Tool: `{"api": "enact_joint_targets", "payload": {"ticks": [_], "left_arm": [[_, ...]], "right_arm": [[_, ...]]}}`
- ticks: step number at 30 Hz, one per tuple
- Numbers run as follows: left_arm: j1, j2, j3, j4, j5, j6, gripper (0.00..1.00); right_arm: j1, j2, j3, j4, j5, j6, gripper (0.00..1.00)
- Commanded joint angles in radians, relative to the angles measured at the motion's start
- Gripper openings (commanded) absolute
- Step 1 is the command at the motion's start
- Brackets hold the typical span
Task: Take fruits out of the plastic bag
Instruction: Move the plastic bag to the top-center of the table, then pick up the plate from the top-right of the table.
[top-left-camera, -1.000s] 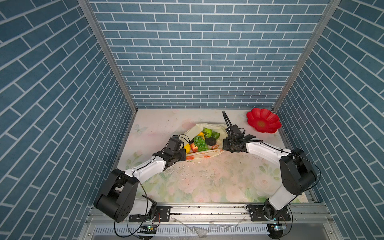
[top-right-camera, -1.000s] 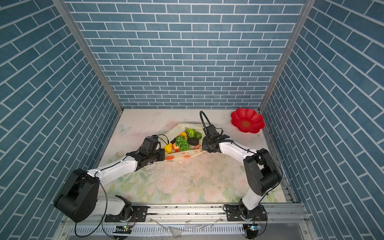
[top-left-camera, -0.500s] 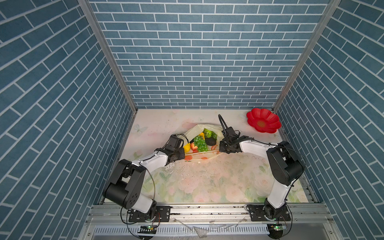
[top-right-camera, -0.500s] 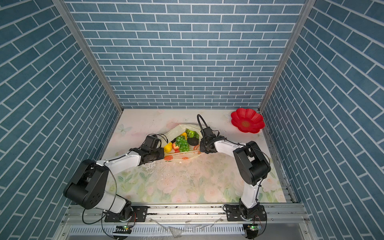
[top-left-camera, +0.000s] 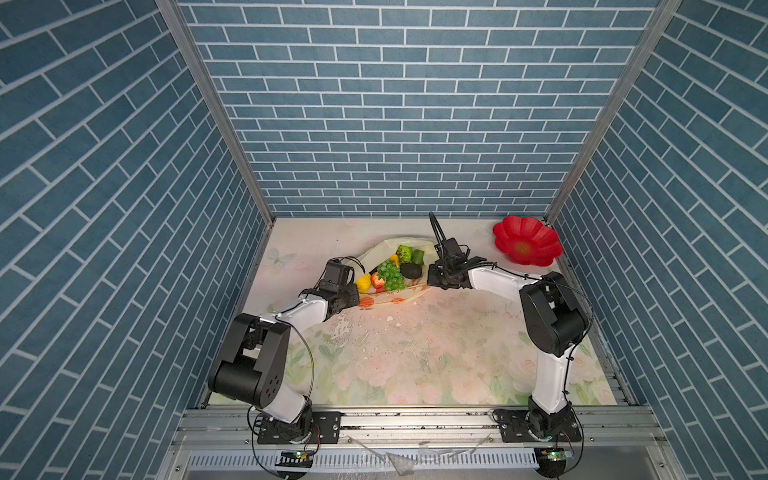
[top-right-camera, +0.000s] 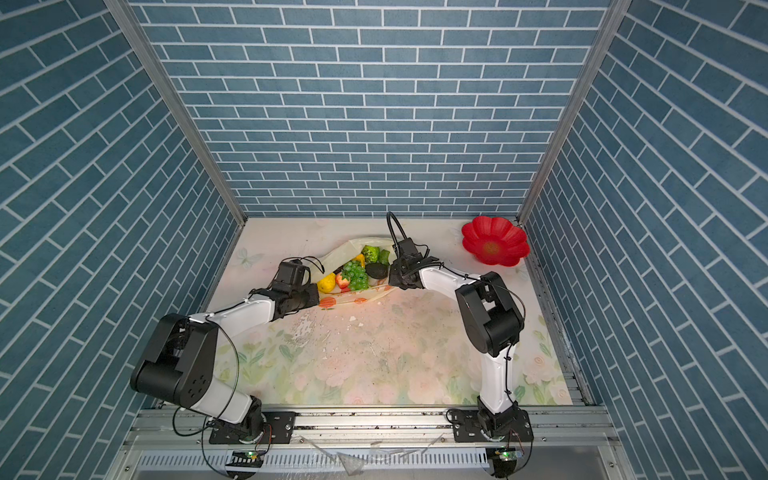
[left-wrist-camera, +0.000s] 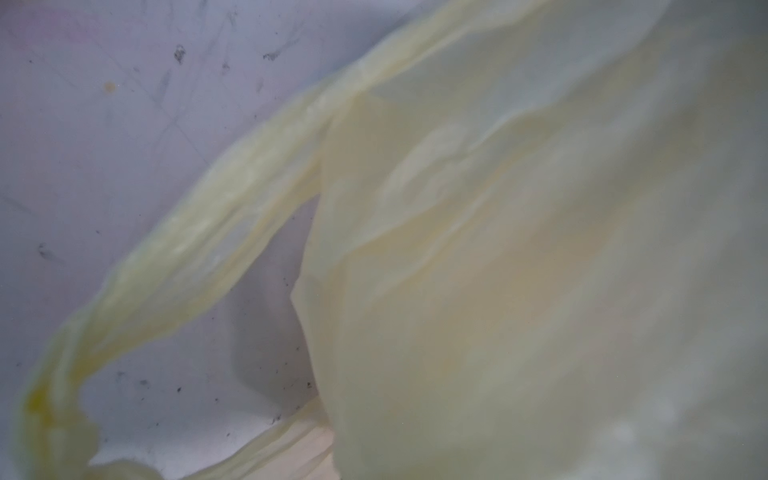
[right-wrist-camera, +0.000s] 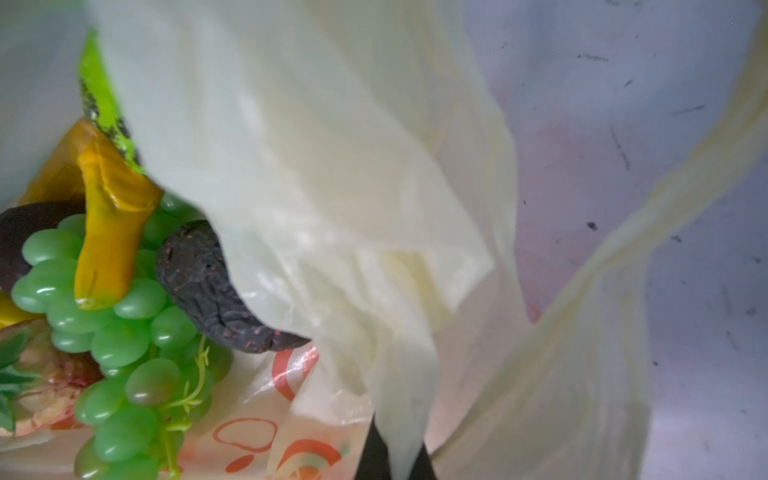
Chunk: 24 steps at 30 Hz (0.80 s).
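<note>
Right wrist view: closed right gripper (right-wrist-camera: 392, 457), pinching a fold of the plastic bag (right-wrist-camera: 332, 187) between black fingertips. In both top views, spread open far of centre on the table (top-left-camera: 415, 357), between the two arms, with the fruits (top-left-camera: 392, 274) heaped inside. At its left edge, left gripper (top-left-camera: 355, 293) closed; any grasp on the film hidden.

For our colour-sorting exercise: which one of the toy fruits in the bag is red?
The strawberry, lying between the yellow lemon and the green grape bunch. Every other fruit is green, yellow or dark.
</note>
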Motion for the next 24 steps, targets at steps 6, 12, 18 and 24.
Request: {"api": "enact_joint_targets", "payload": {"ticks": [6, 12, 18, 24], "left_arm": [[-0.001, -0.014, -0.032, 0.066, 0.056, 0.0, 0.02], [-0.001, -0.039, -0.053, 0.091, 0.037, 0.017, 0.02], [-0.001, -0.039, -0.06, 0.103, 0.041, 0.013, 0.02], [-0.001, -0.028, -0.059, 0.112, 0.055, 0.006, 0.02]], "right_arm": [[-0.002, -0.065, -0.09, 0.001, -0.061, 0.055, 0.25], [-0.003, -0.164, -0.107, -0.052, -0.044, 0.046, 0.57], [-0.043, -0.307, -0.143, -0.126, -0.025, 0.024, 0.67], [-0.178, -0.496, -0.212, -0.16, 0.005, 0.034, 0.66]]}}
